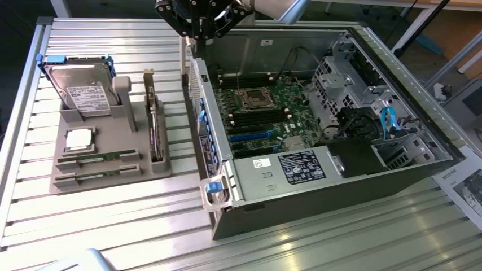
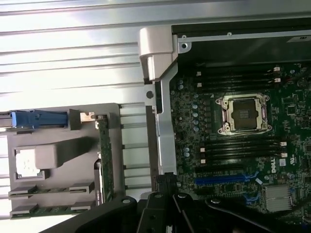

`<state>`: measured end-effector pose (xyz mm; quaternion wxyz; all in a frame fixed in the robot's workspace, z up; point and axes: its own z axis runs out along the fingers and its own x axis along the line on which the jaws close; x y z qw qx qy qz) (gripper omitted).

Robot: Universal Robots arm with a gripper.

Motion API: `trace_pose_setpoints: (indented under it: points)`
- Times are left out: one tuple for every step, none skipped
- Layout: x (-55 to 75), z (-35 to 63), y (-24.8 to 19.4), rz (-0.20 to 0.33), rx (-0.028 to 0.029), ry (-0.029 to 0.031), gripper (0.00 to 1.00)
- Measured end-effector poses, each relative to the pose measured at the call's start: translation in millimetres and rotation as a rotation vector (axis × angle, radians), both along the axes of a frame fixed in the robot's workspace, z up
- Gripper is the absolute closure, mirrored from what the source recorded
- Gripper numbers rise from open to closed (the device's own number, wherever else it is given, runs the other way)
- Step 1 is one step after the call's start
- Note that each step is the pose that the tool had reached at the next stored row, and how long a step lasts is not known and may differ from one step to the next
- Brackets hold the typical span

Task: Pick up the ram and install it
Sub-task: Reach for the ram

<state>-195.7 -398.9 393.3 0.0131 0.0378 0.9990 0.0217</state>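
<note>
Ram (image 1: 96, 157) lying in the holder (image 1: 113, 183) at the exterior view's left: two sticks, one just behind the other, sitting in the front slots, long axes running parallel along the holder's front edge, ends pointing toward the case (image 1: 339, 189). Sharing the holder: one drive (image 1: 84, 93), one processor (image 1: 80, 140), one card (image 1: 153, 132) standing upright. Hanging high over the case's left wall, pointing straight down: one arm with claw (image 1: 197, 33), pinched fully closed, gripping nothing, well apart from the ram. Lying open at the right: one case, motherboard (image 1: 263, 113) facing up.
</note>
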Motion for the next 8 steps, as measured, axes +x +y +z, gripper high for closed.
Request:
trace_pose_setpoints:
  points:
    - [-2.2,0.0,0.0,0.0,0.0,0.0,0.9]
    - [-4.8,0.0,0.0,0.0,-0.0001,0.0,0.9]
    - [-7.4,0.0,0.0,0.0,-0.0001,0.0,0.9]
    - [-9.1,0.0,0.0,0.0,-0.0001,0.0001,0.9]
    - [-11.3,0.0,0.0,0.0,-0.0001,0.0001,0.9]
    - [-12.7,0.0,0.0,0.0,0.0,0.0,0.9]
    - [-14.5,-0.1,0.0,0.0,0.0,0.0,0.9]
    - [-15.6,-0.1,0.0,0.0,0.0,0.0,0.9]
